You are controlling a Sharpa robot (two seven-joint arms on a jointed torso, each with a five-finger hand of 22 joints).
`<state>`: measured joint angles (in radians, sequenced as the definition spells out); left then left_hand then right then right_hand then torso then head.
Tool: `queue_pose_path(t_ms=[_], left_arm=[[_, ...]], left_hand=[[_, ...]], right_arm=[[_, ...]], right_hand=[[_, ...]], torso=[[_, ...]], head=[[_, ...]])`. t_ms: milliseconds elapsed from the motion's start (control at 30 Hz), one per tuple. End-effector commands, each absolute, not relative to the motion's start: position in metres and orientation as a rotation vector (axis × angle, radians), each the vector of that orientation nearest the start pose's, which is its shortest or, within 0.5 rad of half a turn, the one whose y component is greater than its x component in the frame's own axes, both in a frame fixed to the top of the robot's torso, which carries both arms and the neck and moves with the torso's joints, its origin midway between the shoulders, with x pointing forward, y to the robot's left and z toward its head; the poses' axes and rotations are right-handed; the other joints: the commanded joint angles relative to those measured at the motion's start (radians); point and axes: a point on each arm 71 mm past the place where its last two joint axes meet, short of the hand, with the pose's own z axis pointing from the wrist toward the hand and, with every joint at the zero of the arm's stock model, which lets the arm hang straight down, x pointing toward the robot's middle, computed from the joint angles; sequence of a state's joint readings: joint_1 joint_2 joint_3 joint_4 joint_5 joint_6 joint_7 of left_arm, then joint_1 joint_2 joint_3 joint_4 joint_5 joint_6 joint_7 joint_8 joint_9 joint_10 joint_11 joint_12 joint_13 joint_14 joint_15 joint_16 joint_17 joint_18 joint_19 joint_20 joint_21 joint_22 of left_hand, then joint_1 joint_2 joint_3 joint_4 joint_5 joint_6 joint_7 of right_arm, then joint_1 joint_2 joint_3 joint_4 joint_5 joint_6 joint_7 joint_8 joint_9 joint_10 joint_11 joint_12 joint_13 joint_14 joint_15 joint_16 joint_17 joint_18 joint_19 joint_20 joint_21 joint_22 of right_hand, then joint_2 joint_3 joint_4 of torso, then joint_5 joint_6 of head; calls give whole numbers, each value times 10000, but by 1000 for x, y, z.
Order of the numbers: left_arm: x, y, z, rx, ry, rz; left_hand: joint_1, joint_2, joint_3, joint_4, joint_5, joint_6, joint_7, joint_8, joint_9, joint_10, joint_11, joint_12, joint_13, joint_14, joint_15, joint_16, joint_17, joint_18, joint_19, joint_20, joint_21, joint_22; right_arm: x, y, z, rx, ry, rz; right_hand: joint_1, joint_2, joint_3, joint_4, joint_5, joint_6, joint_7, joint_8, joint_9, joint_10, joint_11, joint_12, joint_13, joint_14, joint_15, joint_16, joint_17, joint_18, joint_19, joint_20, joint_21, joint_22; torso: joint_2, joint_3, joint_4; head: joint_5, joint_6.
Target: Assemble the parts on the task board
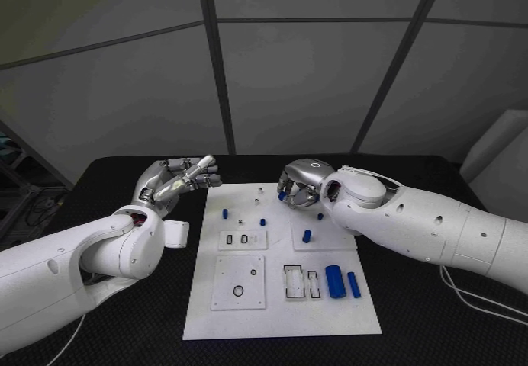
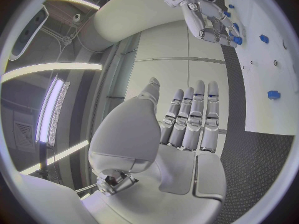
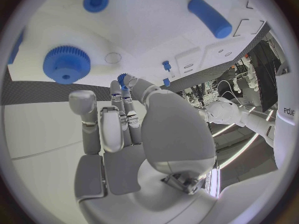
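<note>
The white task board [image 1: 281,316] lies in the middle of the black table. My right hand [image 1: 303,183] hangs over the board's far edge, fingers curled down, pinching a small blue part [image 3: 122,78] at its fingertips; the left wrist view shows that part [image 2: 237,40] too. My left hand [image 1: 176,181] is raised beside the board's far left corner, fingers stretched out, holding nothing. Blue pegs [image 1: 226,213] [image 1: 264,222] [image 1: 307,235] stand on the board. A thick blue cylinder [image 1: 334,281] and a thinner one [image 1: 353,284] lie near its right edge. A blue gear [image 3: 67,63] sits below my right hand.
Raised white plates with rectangular slots [image 1: 242,239] [image 1: 297,282] sit on the board, and a black ring [image 1: 239,290] lies on the near left plate. Bare black table [image 1: 440,335] lies on both sides. A thin cable [image 1: 484,299] runs under my right arm.
</note>
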<state>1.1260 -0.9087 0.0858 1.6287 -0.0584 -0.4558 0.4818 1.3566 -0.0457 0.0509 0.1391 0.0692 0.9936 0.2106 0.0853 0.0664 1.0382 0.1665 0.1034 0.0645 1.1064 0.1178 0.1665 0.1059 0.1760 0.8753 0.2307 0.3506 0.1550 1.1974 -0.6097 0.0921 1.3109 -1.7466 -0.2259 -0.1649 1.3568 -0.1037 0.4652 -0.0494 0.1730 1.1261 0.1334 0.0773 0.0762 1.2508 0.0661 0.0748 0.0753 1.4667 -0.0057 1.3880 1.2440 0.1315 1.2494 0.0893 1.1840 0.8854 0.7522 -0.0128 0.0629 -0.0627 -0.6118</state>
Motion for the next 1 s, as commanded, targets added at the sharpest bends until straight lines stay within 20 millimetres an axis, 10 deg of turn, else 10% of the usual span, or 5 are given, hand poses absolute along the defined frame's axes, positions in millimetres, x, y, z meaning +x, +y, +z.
queue_pose_path(t_ms=[33,1000], left_arm=[[475,221,-150,-10453,12180,-15445],[475,217,-148,-10422,12213,-15547]], left_hand=[[-72,25,2,-38,-33,-7,57,-40,-13,-82,14,-31,-14,17,39,-63,17,61,36,22,24,-9],[-70,36,0,-50,-32,4,51,-47,-10,-90,13,-46,-13,1,45,-90,14,59,24,27,16,-16]], right_arm=[[536,-136,-144,-2927,14350,5096],[558,-100,-151,-2862,14516,5016]], right_hand=[[83,-49,57,-8,-67,95,-2,42,15,98,2,-46,0,545,-43,49,8,-57,-8,-60,80,20],[27,-66,70,23,-94,95,24,16,13,75,22,-84,-15,550,-38,100,73,-61,-23,-48,122,52]], torso=[[9,2,1],[60,4,-8]], head=[[16,4],[166,-31]])
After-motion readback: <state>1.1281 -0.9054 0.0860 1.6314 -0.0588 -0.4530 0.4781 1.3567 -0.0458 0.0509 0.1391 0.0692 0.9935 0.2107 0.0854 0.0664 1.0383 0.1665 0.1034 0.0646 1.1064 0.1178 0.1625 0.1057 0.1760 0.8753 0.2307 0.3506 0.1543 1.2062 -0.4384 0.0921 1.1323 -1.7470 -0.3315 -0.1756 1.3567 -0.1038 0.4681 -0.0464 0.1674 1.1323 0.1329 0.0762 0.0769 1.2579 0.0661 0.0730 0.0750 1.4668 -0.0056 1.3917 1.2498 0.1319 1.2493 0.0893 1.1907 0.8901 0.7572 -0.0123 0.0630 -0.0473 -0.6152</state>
